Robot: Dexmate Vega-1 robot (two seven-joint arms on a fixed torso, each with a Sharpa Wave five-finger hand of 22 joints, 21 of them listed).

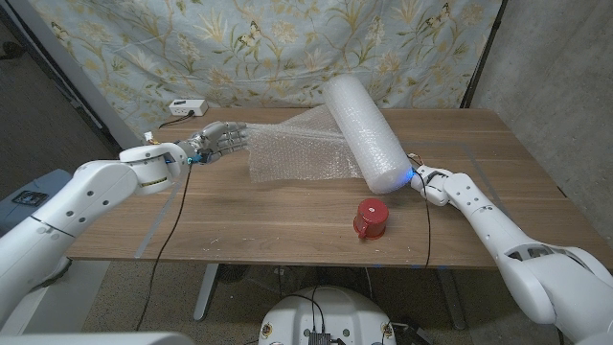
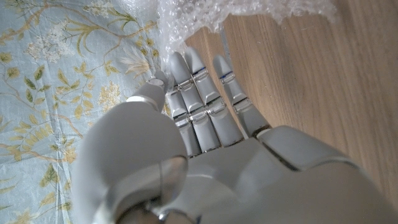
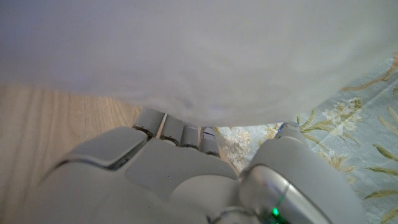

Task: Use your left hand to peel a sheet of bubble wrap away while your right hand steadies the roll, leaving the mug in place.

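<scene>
A thick white bubble wrap roll (image 1: 362, 132) is held slantwise above the wooden table (image 1: 287, 225). A loose sheet (image 1: 299, 153) spreads from it toward my left. My left hand (image 1: 218, 140) reaches to the sheet's corner with straight fingers (image 2: 198, 93); their tips pinch the sheet's edge (image 2: 186, 28). At the roll's near end my right hand (image 1: 428, 181) holds it up. The roll (image 3: 199, 56) hides that hand's fingers (image 3: 180, 134), with the thumb beside them. An upside-down red mug (image 1: 370, 219) stands in front of the roll, apart from both hands.
A white box (image 1: 187, 107) with a cord sits at the table's back left. Black cables (image 1: 175, 213) hang over the front edge near each arm. A floral cloth (image 1: 287, 43) hangs behind the table.
</scene>
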